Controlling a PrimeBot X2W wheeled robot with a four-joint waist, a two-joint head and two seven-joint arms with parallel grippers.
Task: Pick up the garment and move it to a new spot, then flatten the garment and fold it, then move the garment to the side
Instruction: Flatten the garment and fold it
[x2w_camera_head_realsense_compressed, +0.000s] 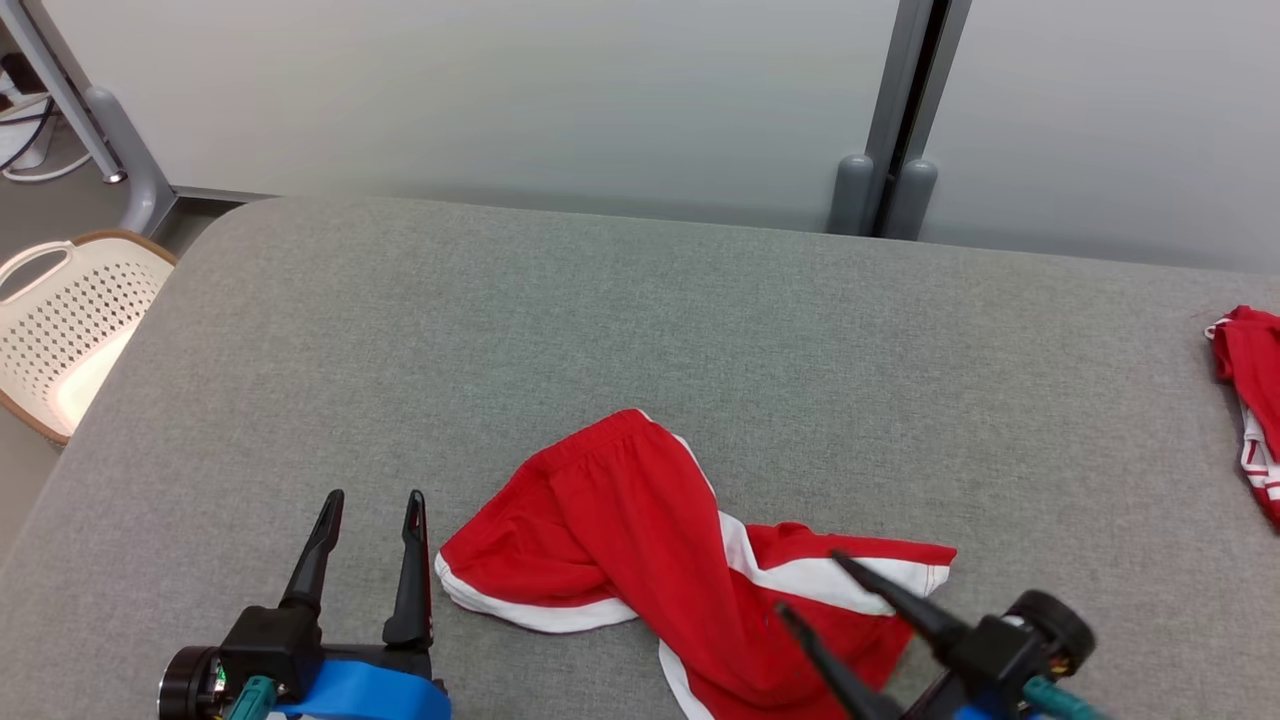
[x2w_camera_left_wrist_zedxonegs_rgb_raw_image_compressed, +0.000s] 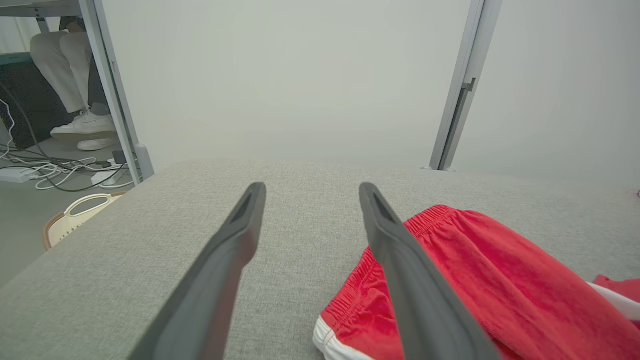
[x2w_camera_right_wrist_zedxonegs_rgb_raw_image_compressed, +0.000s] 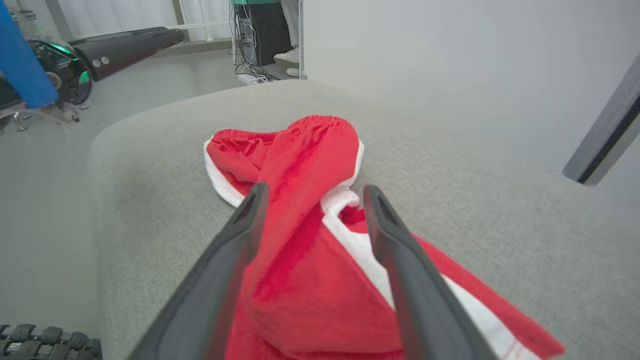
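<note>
**Inspector:** Left gripper (x2w_camera_head_realsense_compressed: 375, 497)?
**Assistant:** Jaws apart, empty, over bare grey table (x2w_camera_head_realsense_compressed: 700, 320). The garment (x2w_camera_head_realsense_compressed: 620, 520) lies just beside its right finger.
**Inspector:** Right gripper (x2w_camera_head_realsense_compressed: 808, 582)?
**Assistant:** Jaws apart, nothing clamped. It is over the garment's near right part; not touching it.
**Inspector:** Garment's lie?
**Assistant:** Red shorts, white trim, crumpled and twisted, at the table's near side. Another red cloth (x2w_camera_head_realsense_compressed: 1250, 380) lies at the table's right end, well apart.

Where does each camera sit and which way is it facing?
Head view: on the head, looking down at the grey table and red shorts; left gripper and right gripper show.
Left wrist view: on that wrist, along its open fingers across the table toward the wall.
Right wrist view: on that wrist, along its open fingers over the shorts.
All share the shorts.
</note>
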